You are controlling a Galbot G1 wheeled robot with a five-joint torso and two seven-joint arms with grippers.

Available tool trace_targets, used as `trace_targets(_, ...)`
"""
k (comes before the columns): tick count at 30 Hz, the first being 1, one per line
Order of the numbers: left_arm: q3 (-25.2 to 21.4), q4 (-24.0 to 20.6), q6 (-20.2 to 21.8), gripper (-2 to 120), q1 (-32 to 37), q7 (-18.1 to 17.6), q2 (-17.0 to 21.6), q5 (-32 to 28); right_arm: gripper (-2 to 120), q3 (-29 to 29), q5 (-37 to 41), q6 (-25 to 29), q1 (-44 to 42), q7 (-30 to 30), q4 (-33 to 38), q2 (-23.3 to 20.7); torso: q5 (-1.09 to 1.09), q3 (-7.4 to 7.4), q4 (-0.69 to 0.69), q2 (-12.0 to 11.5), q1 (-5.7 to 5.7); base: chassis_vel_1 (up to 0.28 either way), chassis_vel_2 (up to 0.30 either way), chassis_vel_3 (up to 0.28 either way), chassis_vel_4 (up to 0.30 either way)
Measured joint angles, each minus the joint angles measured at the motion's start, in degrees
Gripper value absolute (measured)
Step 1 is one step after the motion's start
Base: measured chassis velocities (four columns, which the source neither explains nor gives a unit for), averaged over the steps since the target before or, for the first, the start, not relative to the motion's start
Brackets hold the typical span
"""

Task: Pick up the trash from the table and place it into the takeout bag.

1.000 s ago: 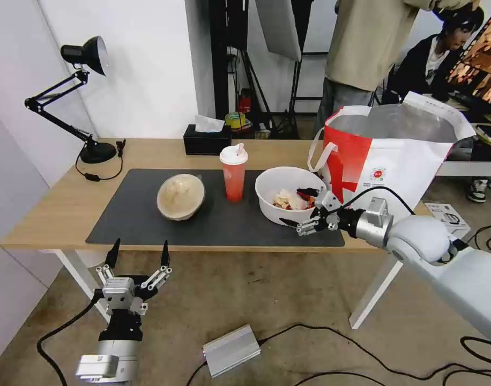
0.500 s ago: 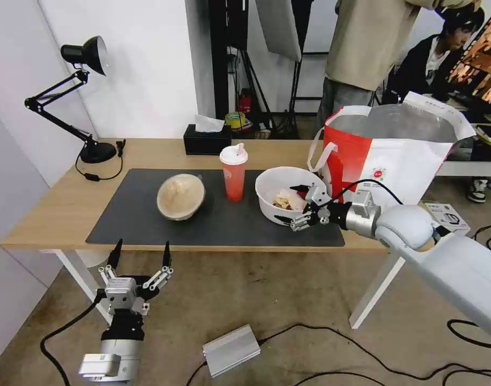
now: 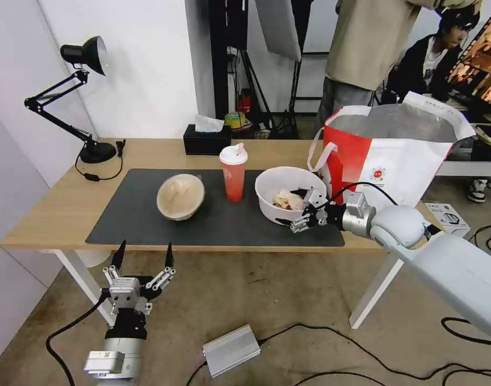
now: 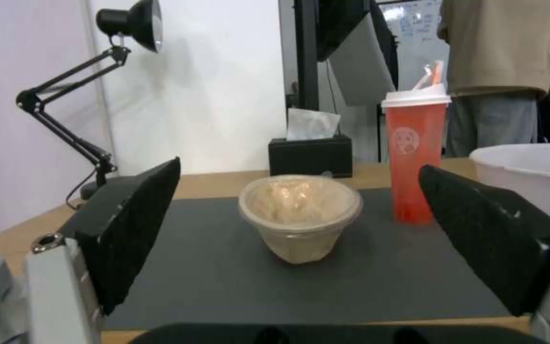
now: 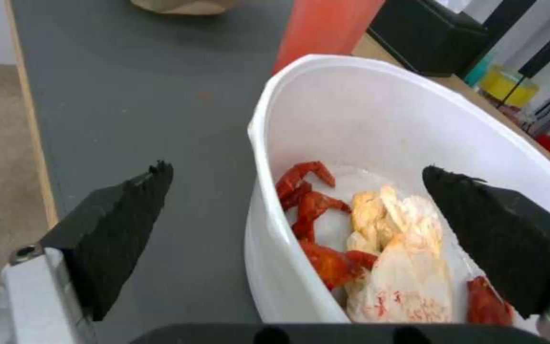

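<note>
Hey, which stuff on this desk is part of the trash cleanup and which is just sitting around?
Part of the job:
white bowl with food scraps, right gripper open astride its rim
red cup
tan bowl
takeout bag
left gripper, open, in front of the table

Just lying about:
black tissue box
desk lamp

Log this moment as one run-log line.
right gripper: open, straddling white bowl rim | left gripper: open, idle in front of table | takeout bag: waiting
</note>
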Motion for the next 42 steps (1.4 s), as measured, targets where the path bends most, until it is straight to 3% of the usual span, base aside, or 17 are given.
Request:
trace_targets(27,-0.07,0.15,0.03,100,-0.12,0.0,-0.18,-0.1,98,-1.03,-2.39,0.05,0.89,0.31,-2.68,1.2,0.0,0.0,0.0,0.0,0.0,0.0,0.0,0.0,0.0)
trace_targets(42,0.1,0.48,-0.13,100,-0.19,-0.01,-0.45,-0.11,46,-1.24,-2.28,0.16,1.02,1.55,-3.67,1.77,0.0,0.0,0.0,0.01,0.0,0.0,0.0,0.0,0.0)
